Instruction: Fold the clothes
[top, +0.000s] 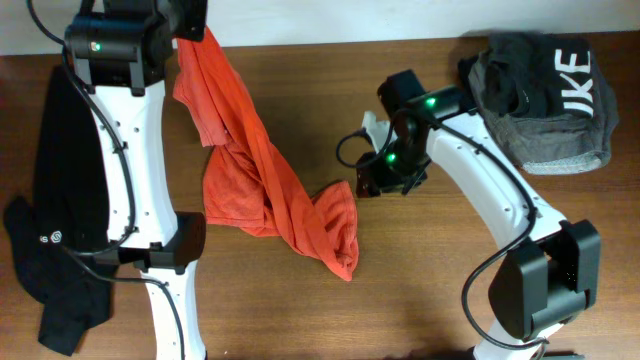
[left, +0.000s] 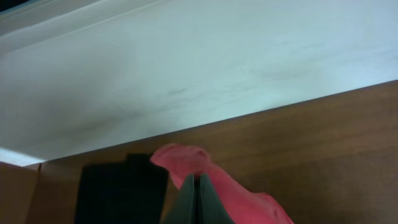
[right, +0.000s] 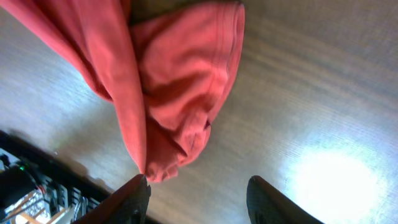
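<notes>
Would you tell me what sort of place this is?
Likely a robotics lab workbench: left arm and right arm at a wooden table with an orange-red T-shirt, a white wall behind.

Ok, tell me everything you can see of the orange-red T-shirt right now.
The orange-red T-shirt looks like soft cotton. It is unfolded and bunched into a twisted band running diagonally across the wooden table. Its far end is pinched in the left gripper, jaws shut on it. The near end lies in a rumpled lump with a stitched hem showing, just ahead of the right gripper, whose jaws are open. No lettering shows.
</notes>
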